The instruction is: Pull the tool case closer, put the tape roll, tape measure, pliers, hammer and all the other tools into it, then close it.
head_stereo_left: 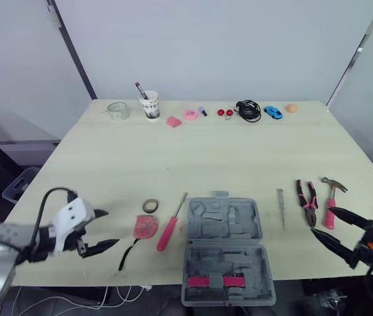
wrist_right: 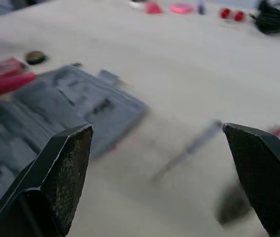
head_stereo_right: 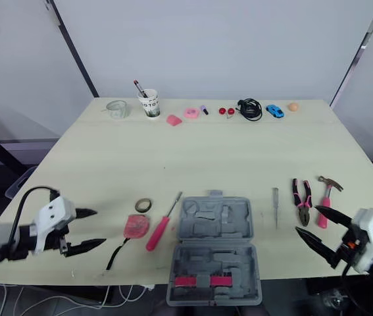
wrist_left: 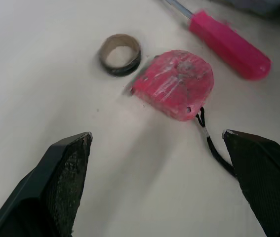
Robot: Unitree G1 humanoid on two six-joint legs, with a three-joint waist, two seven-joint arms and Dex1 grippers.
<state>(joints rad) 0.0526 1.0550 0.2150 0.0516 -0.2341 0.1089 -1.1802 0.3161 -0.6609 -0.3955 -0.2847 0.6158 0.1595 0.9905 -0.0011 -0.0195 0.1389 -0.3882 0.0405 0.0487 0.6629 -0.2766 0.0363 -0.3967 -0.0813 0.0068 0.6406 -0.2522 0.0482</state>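
tool case [head_stereo_left: 225, 250] is seen lying open at the near edge of the table [head_stereo_left: 173, 164], with tape roll [head_stereo_left: 150, 206], tape measure [head_stereo_left: 145, 228] and screwdriver [head_stereo_left: 168, 232] set to its left, pliers [head_stereo_left: 308, 201] and hammer [head_stereo_left: 331, 201] to its right. left gripper [head_stereo_left: 110, 228], near the tape measure, and right gripper [head_stereo_left: 325, 220], beside the pliers, are held spread and empty.

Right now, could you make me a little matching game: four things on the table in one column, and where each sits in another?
1 tool case
2 hammer
3 paper cup
4 tape roll

A far edge of the table, pen inside
B right of the pliers
C near edge, lying open
D beside the pink tape measure

Pairs: 1-C, 2-B, 3-A, 4-D
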